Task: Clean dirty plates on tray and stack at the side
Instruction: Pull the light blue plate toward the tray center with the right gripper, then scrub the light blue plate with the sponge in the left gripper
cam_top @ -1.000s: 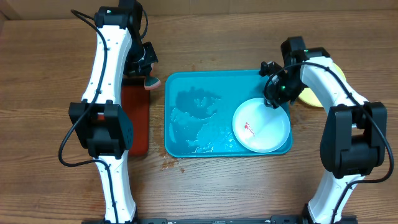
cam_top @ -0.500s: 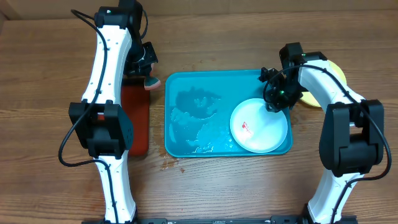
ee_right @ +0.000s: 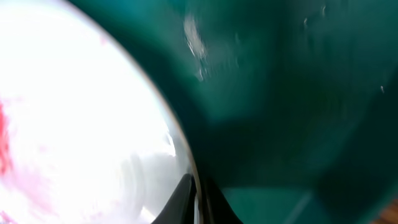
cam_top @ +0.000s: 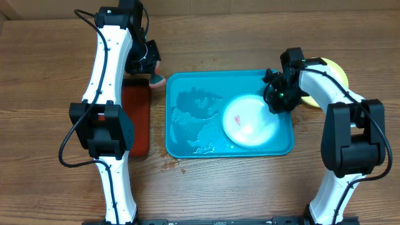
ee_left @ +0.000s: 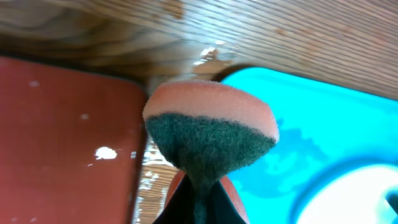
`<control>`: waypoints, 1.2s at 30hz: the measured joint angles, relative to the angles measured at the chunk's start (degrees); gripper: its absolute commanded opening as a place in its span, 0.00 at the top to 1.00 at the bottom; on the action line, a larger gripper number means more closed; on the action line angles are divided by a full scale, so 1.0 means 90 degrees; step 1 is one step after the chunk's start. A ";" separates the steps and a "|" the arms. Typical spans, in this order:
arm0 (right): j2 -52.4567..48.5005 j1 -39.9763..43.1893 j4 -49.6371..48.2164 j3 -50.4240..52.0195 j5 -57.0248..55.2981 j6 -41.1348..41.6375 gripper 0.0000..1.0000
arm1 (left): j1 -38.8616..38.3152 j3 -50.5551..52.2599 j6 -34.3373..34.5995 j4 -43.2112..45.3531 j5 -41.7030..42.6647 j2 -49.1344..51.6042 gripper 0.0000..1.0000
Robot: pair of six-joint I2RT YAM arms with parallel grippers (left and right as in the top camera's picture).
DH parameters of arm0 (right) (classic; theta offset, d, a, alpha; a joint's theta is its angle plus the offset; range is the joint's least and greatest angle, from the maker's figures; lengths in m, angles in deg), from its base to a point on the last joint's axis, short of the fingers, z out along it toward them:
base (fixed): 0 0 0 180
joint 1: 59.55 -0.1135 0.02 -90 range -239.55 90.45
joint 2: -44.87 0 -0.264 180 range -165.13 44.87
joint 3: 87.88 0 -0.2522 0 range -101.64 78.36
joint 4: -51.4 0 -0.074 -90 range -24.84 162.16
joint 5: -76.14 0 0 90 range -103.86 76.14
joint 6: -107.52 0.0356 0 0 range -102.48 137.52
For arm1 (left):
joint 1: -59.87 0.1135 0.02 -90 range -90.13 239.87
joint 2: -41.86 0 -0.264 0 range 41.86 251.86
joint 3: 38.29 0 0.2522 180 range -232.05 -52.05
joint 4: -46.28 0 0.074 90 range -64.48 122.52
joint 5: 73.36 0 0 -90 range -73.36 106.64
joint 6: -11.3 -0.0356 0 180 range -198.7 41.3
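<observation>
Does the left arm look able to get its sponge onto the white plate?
Probably yes: the sponge hangs by the tray's corner, and only bare tray floor lies between it and the plate. The right pincer holds just its far rim.

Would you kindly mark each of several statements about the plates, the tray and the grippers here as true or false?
1. The left gripper holds a sponge. True.
2. The right gripper pinches the rim of the white plate. True.
3. The white plate lies outside the turquoise tray. False: it lies inside the turquoise tray.
4. The white plate is spotless. False: it bears a red smear.
5. The yellow plate sits left of the turquoise tray. False: it sits to its right.
</observation>
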 measured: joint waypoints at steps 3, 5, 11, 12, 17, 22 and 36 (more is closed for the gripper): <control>0.0000 -0.0036 -0.0362 0.0022 0.0452 0.0619 0.96 | -0.0095 0.0000 -0.0104 0.0036 0.0206 0.0000 0.96; -0.0012 -0.0092 -0.0580 0.0041 0.0736 0.1110 0.96 | -0.0238 0.0017 -0.0124 0.0070 0.0272 0.0000 0.96; -0.0068 -0.0471 -0.0823 0.0044 0.1066 0.2028 0.96 | -0.1003 0.0313 -0.0119 0.0486 0.0389 0.0000 0.96; -0.0075 -0.0546 -0.0831 0.0044 0.1071 0.2103 0.96 | -0.1154 0.0408 -0.0117 0.0619 0.0408 -0.0005 0.96; -0.0085 -0.0872 -0.0964 0.0049 0.0775 0.2839 0.96 | -0.1853 0.0981 0.0053 0.1299 0.0442 -0.0007 0.96; -0.0085 -0.0996 -0.1103 0.0051 0.0661 0.3334 0.96 | -0.2380 0.1571 0.0134 0.1802 0.0483 -0.0007 0.96; -0.0085 -0.1005 -0.1226 0.0051 0.0595 0.3684 0.96 | -0.2594 0.2924 0.0257 0.3181 0.0095 -0.0044 0.96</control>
